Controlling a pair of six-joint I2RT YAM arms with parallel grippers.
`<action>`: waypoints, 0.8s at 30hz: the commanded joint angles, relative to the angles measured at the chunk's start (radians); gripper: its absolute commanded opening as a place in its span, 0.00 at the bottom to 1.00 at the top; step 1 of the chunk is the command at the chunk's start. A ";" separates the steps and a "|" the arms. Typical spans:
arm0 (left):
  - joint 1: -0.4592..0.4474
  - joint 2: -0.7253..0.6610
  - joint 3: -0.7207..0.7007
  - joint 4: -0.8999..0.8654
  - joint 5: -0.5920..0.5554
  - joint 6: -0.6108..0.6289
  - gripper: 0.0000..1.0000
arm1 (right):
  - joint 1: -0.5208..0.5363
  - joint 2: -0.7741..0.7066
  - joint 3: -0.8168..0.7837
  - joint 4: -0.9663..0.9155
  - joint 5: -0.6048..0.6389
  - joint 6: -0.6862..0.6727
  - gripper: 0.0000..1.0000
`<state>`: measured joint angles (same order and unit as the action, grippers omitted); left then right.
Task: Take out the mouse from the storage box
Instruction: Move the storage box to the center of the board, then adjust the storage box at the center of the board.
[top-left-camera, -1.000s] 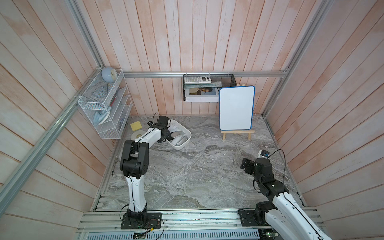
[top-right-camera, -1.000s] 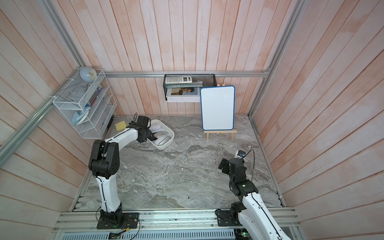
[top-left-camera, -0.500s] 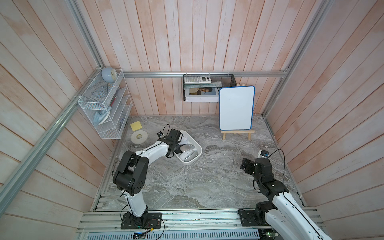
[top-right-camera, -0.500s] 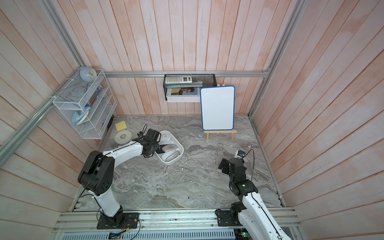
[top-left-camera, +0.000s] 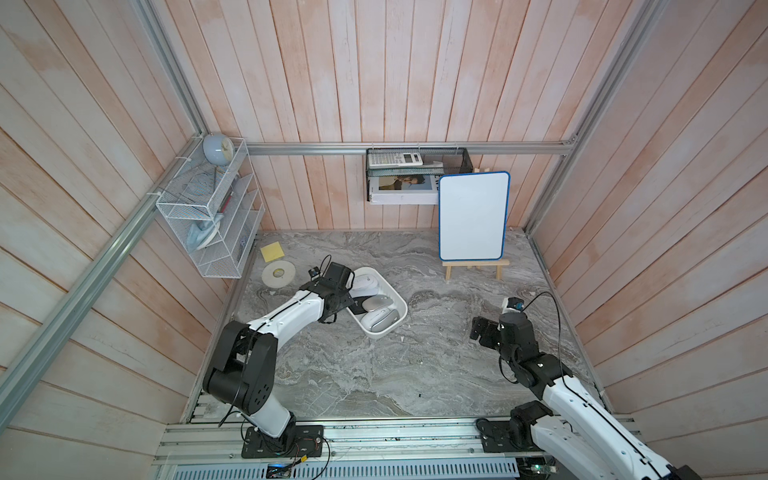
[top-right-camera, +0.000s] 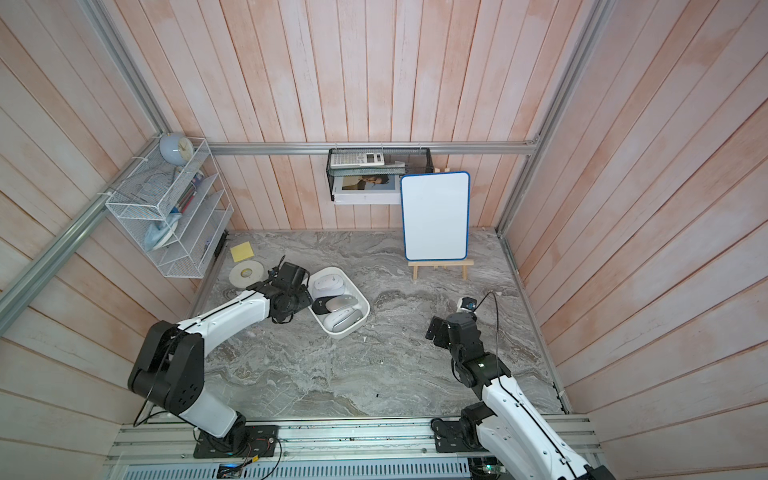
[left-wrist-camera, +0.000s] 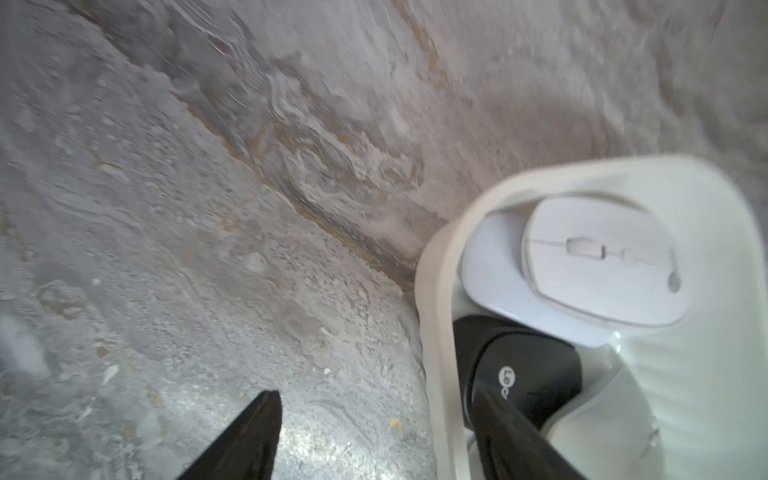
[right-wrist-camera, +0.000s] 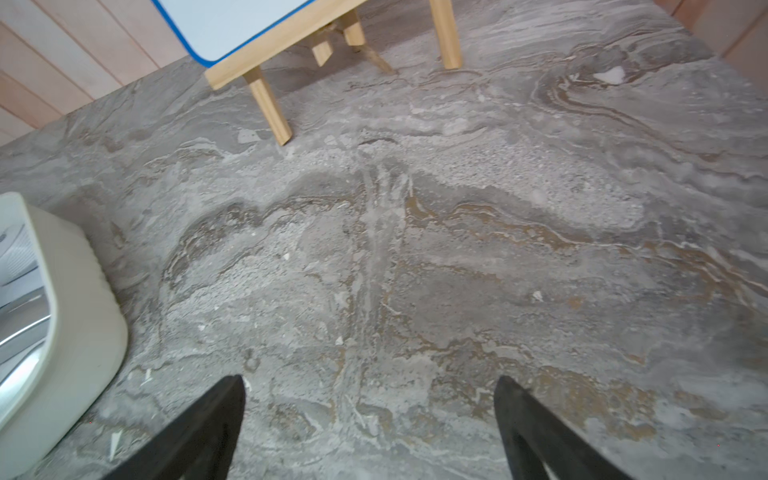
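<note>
The white storage box (top-left-camera: 376, 335) (top-right-camera: 341, 335) sits left of centre on the marble table and holds several mice. A white mouse (top-left-camera: 365, 282) (left-wrist-camera: 598, 266) lies at its far end, a black mouse (left-wrist-camera: 528, 374) by the left wall, and two silver ones (top-left-camera: 380, 321) nearer the front. My left gripper (top-left-camera: 348, 297) (left-wrist-camera: 374, 395) is open and straddles the box's left wall (left-wrist-camera: 436, 291), one finger outside above the table, the other inside over the black mouse. My right gripper (top-left-camera: 478, 329) (right-wrist-camera: 370, 380) hangs open above bare table to the right, holding nothing. The box corner (right-wrist-camera: 79, 332) shows in the right wrist view.
A whiteboard (top-left-camera: 473, 220) on a wooden easel stands at the back right. A tape roll (top-left-camera: 278, 274) and a yellow sticky pad (top-left-camera: 272, 252) lie at the back left. A white wire rack (top-left-camera: 212, 220) and a black mesh tray (top-left-camera: 415, 166) hang on the walls.
The left arm pulled the storage box forward and to the right, away from the back left corner. Its jaws then opened off the box wall. The right arm has moved a little to the left.
</note>
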<state>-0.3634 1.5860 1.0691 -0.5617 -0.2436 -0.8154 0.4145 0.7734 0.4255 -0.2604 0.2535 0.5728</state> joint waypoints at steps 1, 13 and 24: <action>0.046 -0.041 0.072 -0.033 -0.025 0.149 0.86 | 0.115 0.037 0.047 -0.003 0.044 0.066 0.98; 0.117 0.317 0.401 0.079 0.210 0.307 0.98 | 0.412 0.397 0.207 0.140 0.091 0.191 0.97; 0.102 0.416 0.414 0.135 0.415 0.320 0.98 | 0.496 0.659 0.318 0.239 -0.030 0.240 0.97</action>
<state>-0.2501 1.9957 1.4815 -0.4679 0.1036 -0.5114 0.9047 1.3952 0.7044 -0.0536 0.2634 0.7864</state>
